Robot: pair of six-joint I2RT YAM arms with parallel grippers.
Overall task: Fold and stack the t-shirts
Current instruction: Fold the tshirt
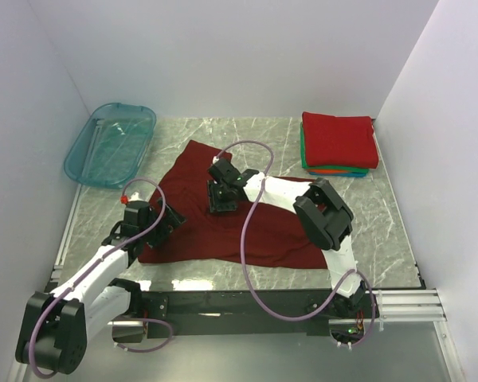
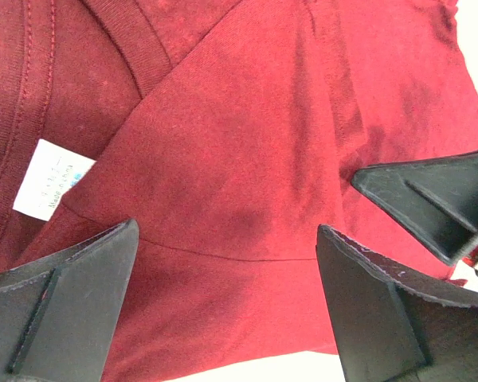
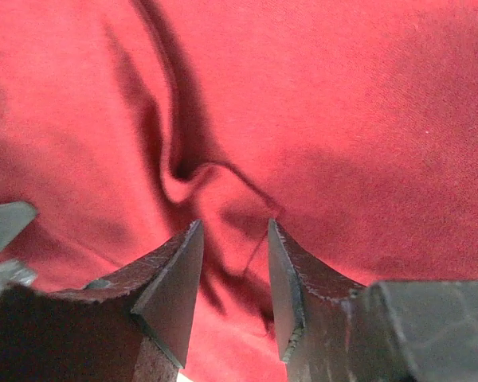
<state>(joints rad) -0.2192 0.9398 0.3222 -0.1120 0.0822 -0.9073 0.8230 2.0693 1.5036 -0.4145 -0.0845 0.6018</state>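
The maroon t-shirt (image 1: 283, 231) lies spread over the middle of the marble bench (image 1: 382, 223), wrinkled, one corner reaching toward the upper left and its long lower edge running near the bottom of the bench. In the overhead view my left hand (image 1: 169, 223) is at the lower left corner of that shirt and my right hand (image 1: 221, 205) is over its centre (both low to the cloth).

My left hand (image 2: 227, 239) is spread wide with nothing between its fingers. In its own view the maroon cloth fills nearly the whole frame. A fold crosses it on a slant, the ribbed collar (image 2: 131, 44) is in the upper left, and the small white neck label (image 2: 52, 179) is at the left edge. A sliver of pale bench shows at the bottom.

My right hand (image 3: 235, 231) has its fingers (image 3: 171, 286) drawn partway together, leaving a narrow gap at the lower middle of that frame. A pucker of the cloth runs down from a dark crease above into that gap, and the tips press against the fabric (whether I truly have hold of the pucker, I cannot tell).

In the upper right of the overhead view, near the right wall, is a folded stack. A bright red t-shirt (image 1: 338, 139) is on top, with green, orange and blue edges showing beneath it. The translucent teal tub (image 1: 111, 143) is in the upper left, tilted against the left wall, well apart from both hands.
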